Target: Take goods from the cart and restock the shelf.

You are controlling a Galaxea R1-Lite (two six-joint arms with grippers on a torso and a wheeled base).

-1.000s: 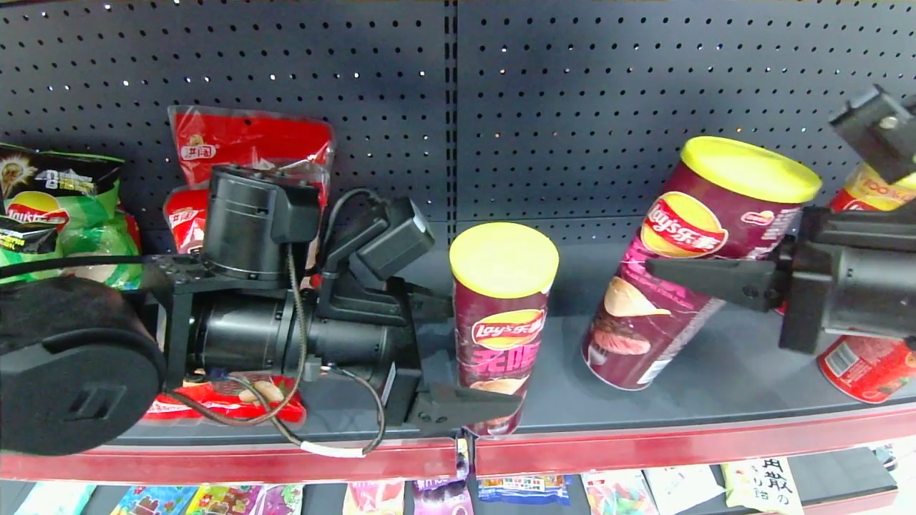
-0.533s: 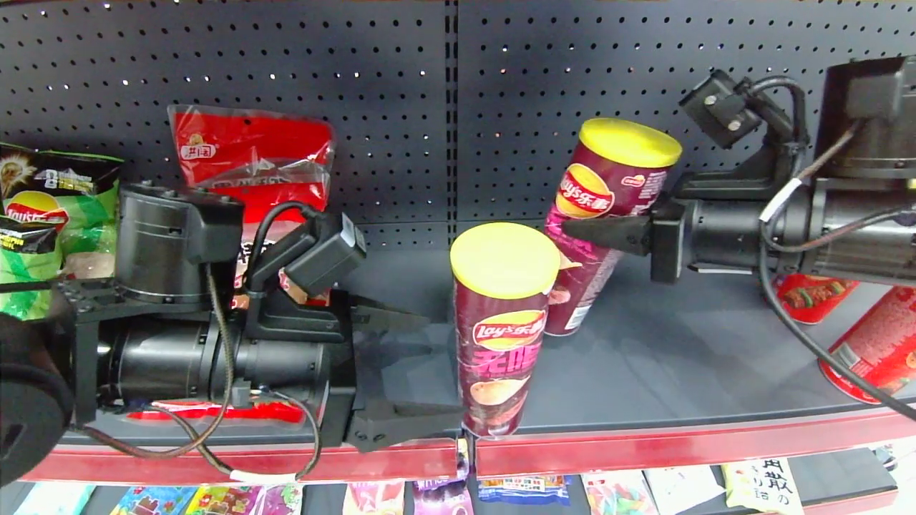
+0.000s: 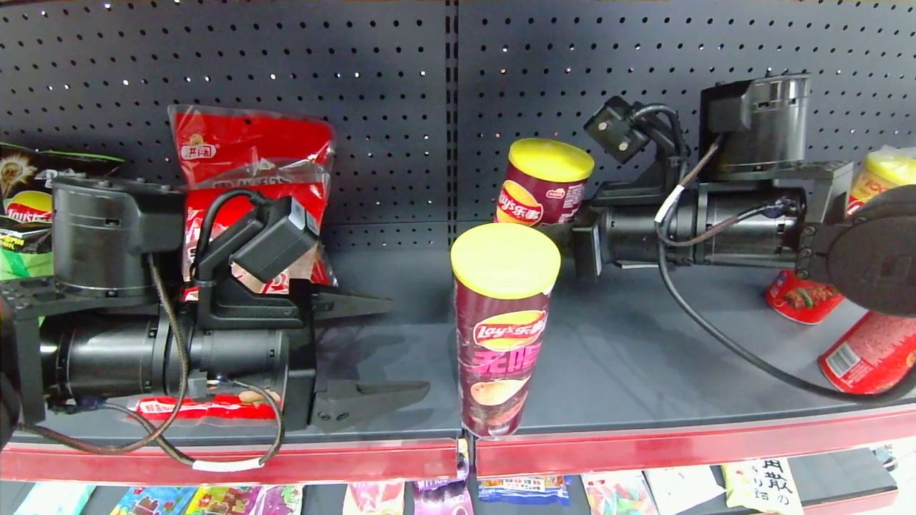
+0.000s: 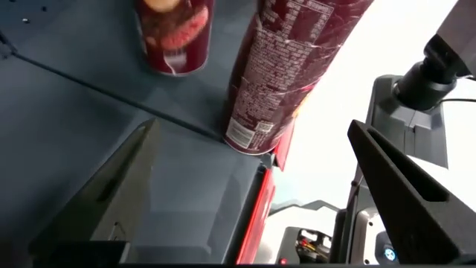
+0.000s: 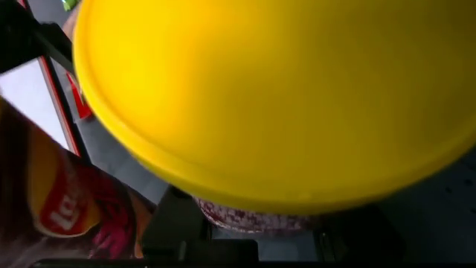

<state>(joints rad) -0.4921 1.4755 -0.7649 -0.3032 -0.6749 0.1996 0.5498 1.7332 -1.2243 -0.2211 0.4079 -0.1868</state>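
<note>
Behind front can (image 3: 504, 322), held can (image 3: 544, 182) now; left jaws retreated.

head: faces shelf (image 3: 644, 357) | left wrist: low, near front can (image 4: 286, 67), shared with head | right wrist: against back can (image 5: 282, 97) lid

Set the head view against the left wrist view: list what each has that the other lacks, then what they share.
Head view alone: both yellow lids, the right gripper shut on the rear can, the red snack bags. Left wrist view alone: the barcode side of the front can. Both: the front can upright at the red edge of the shelf, the rear can beyond it, and the open left gripper short of the front can.
</note>
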